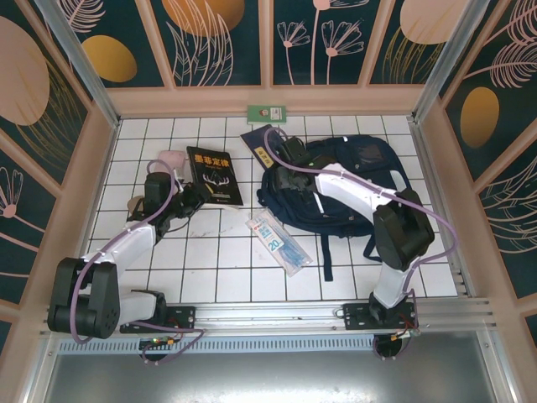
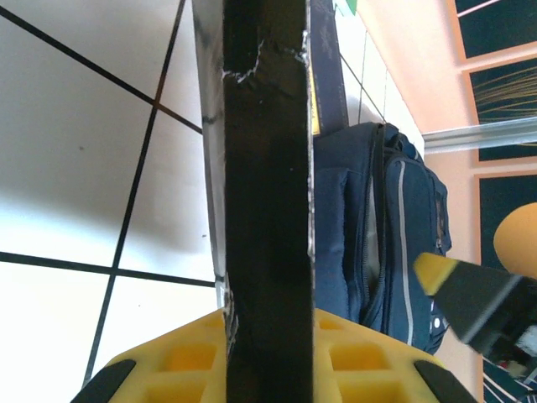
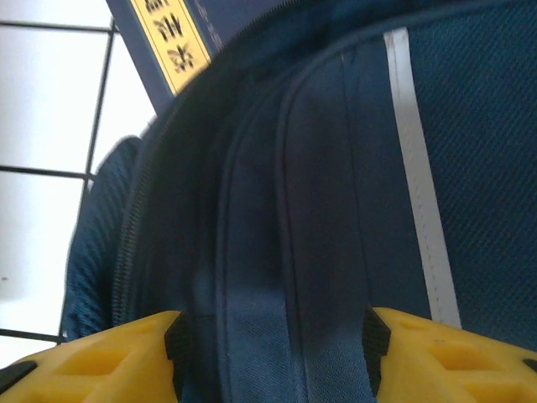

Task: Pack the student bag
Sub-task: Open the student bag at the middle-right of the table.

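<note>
**A:** Item count?

**B:** One large dark navy fabric backpack (image 1: 361,168), two books, one clear flat plastic pouch (image 1: 278,243) and two claws.

**A:** Positions, referenced to the backpack?

**B:** The backpack lies on the white tiled table (image 1: 168,277). The black rectangular book with gold lettering (image 1: 214,175) is to its left, apart from it. The navy rectangular book with a yellow band (image 1: 257,144) meets its far-left corner. The pouch lies just beside its near-left edge.

**A:** Containers and contents?

**B:** The backpack's interior is not visible. The pouch holds blue-and-white items, too small to identify.

**A:** Claw states?

**B:** The left gripper (image 2: 270,323), left of the backpack, is clamped on the black book's edge. The right gripper (image 3: 273,332) is on the backpack with its fingers apart and a ridge of navy fabric between them.
</note>
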